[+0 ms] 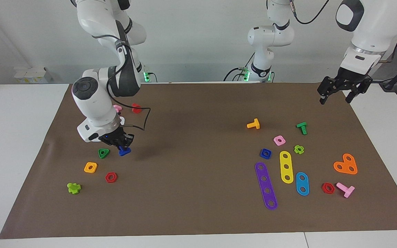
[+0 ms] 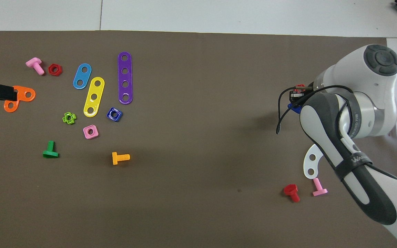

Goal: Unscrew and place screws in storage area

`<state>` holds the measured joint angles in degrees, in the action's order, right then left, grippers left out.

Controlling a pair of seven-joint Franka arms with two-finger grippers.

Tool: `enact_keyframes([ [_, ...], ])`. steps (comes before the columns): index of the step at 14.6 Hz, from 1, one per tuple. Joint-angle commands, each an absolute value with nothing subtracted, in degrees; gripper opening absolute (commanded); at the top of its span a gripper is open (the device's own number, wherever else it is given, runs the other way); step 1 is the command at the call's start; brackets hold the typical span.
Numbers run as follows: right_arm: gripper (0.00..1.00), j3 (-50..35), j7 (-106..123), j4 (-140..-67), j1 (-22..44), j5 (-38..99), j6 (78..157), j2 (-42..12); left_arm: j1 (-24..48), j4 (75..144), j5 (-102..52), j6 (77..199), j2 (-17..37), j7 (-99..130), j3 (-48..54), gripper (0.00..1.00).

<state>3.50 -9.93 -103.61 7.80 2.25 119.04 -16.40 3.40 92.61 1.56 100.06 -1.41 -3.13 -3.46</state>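
Note:
My right gripper (image 1: 122, 146) is shut on the blue screw (image 1: 125, 151) and holds it low over the mat, right beside a green triangular nut (image 1: 103, 153). In the overhead view the right arm hides most of this; only a bit of the blue screw (image 2: 294, 109) shows under the right gripper (image 2: 296, 100). The matching blue square nut (image 1: 265, 153) lies on the mat toward the left arm's end, beside the yellow strip (image 1: 286, 167); it also shows in the overhead view (image 2: 114, 114). My left gripper (image 1: 336, 98) is open and empty, raised over the mat's corner.
Near the right gripper lie an orange square nut (image 1: 90, 167), a red hex nut (image 1: 111, 177), a lime cross bolt (image 1: 73, 188), a red bolt (image 2: 291, 192), a pink bolt (image 2: 319, 187) and a white plate (image 2: 311, 161). Strips, nuts and bolts lie scattered at the left arm's end.

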Motion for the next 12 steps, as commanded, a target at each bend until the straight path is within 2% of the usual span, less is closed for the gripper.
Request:
enact_keyframes([
  [1, 0.0, 2.55, -8.0, -110.38, 6.95, 3.69, 123.21, -13.54, 3.87, 87.02, 2.55, 96.24, 1.14, -2.72, -3.87, 1.0],
  [5, 0.0, 2.55, -2.47, -114.51, 3.79, 3.69, 128.31, -13.54, 4.13, 85.44, 2.55, 93.35, 1.75, -2.72, -3.78, 1.0],
  [8, 0.0, 2.55, -2.81, -116.01, 3.87, 3.69, 130.07, -13.62, 6.5, 83.76, 2.29, 91.14, 2.11, -2.37, -3.52, 1.0],
  [9, 0.12, 2.55, -3.07, -116.45, 3.87, 3.69, 130.77, -13.62, 5.81, 83.67, 2.37, 91.23, 1.94, -2.37, -3.43, 1.0],
  [10, 0.37, 2.55, -3.86, -116.63, 3.95, 3.69, 130.78, -13.62, 4.32, 83.67, 2.29, 91.14, 2.02, -2.46, -2.12, 1.0],
  [11, 0.57, 2.55, -4.82, -116.72, 4.04, 3.69, 130.78, -13.62, 2.04, 83.67, 2.2, 91.14, 1.93, -2.46, 0.76, 1.0],
  [12, 0.87, 2.55, -5.97, -116.72, 4.3, 3.69, 130.78, -13.62, -1.02, 83.85, 2.02, 91.93, 1.76, -2.37, 3.49, 1.0],
])
